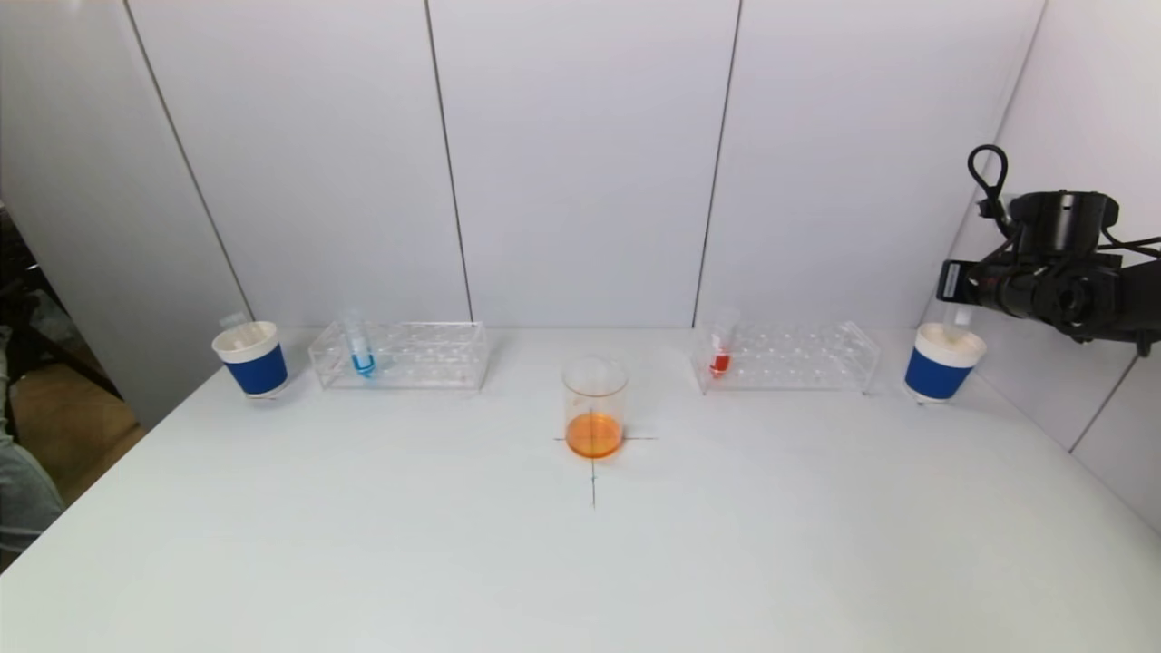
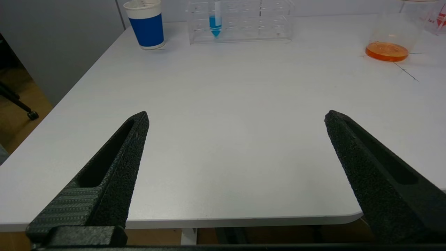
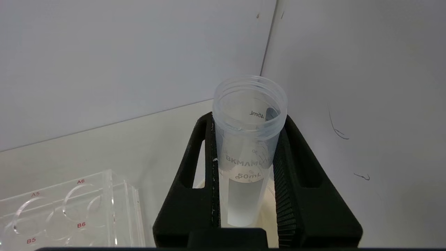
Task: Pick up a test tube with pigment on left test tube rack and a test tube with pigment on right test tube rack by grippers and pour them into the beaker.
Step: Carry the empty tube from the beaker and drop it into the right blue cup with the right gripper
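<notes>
A: Right gripper [image 3: 245, 164]: fingers [image 3: 209, 167] closed on an empty clear tube [image 3: 249, 139], mouth up, directly over the right cup [image 1: 941, 363] at the far right of the tabletop [image 1: 580, 562]. Looks like the discard step.

B: Advice?

A: Keep the tube upright and centred over the cup's rim, lower it inside before opening, so it doesn't tip out. The wall corner is close on the right; retreat should go up and left, not outward.

B: Left gripper?

A: Left gripper [image 2: 237, 118]: fingers [image 2: 118, 164] spread wide, holding nothing, hanging over the near left edge of the tabletop. Parked, I judge.

B: And the rest?

A: Blue tube [image 1: 360, 349] stands in the left rack [image 1: 399, 355], red tube [image 1: 721, 349] at the left end of the right rack [image 1: 785, 356]. Beaker [image 1: 594, 408] sits centre on a cross mark, orange liquid in the bottom. Left cup [image 1: 250, 358] far left, a tube in it.

B: Room?

A: Near half of the tabletop is open. The right rack lies just left of the right cup; clear it high.
</notes>
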